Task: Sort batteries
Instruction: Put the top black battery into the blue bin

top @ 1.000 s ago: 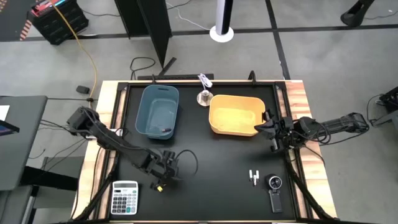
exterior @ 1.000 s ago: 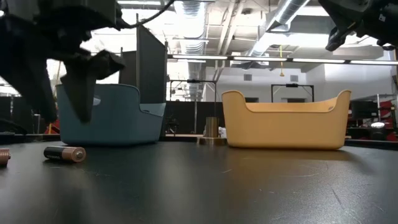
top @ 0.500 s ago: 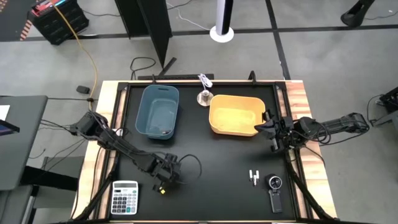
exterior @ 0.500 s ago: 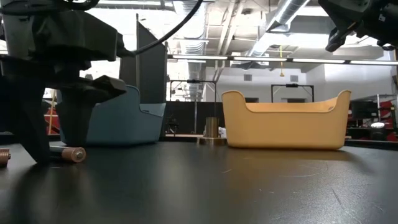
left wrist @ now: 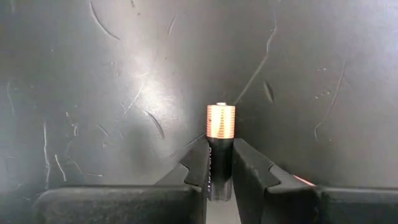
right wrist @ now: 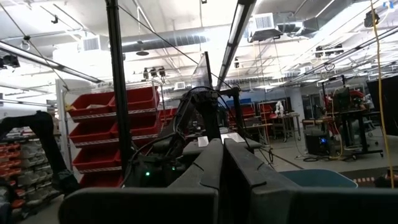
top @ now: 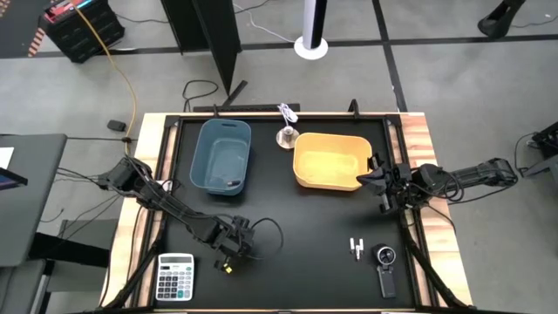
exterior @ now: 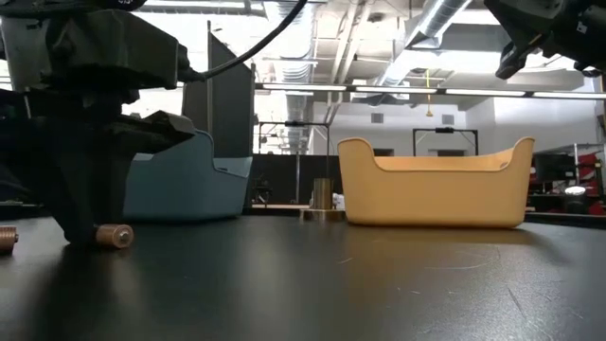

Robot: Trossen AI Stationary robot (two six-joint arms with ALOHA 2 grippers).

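Observation:
My left gripper (top: 228, 255) is down on the black mat near the table's near-left side, shut on a dark battery (left wrist: 220, 140) with a copper end. Another copper-ended battery (exterior: 5, 238) lies on the mat beside it. Three white batteries (top: 356, 248) lie side by side on the mat at the near right. My right gripper (top: 384, 187) hangs shut in the air beside the yellow bin's right end, touching nothing. My left gripper pinches the battery's dark body (left wrist: 218, 163) between its two fingers (left wrist: 198, 167), coming from above and pointing down. The fingers lie along the battery. The battery lies on the mat, and its copper end (left wrist: 221, 121) sticks out past the fingertips.
A blue bin (top: 222, 157) and a yellow bin (top: 329, 161) stand at the far side, with a small metal object (top: 286, 135) between them. A grey-white calculator (top: 175, 277) lies at the near left, a black gadget with a round dial (top: 385, 269) at the near right.
My left gripper has come down from above the mat onto the battery and moved slightly toward the near edge. Its fingers have closed in around the battery's dark body. The battery has stayed on the mat.

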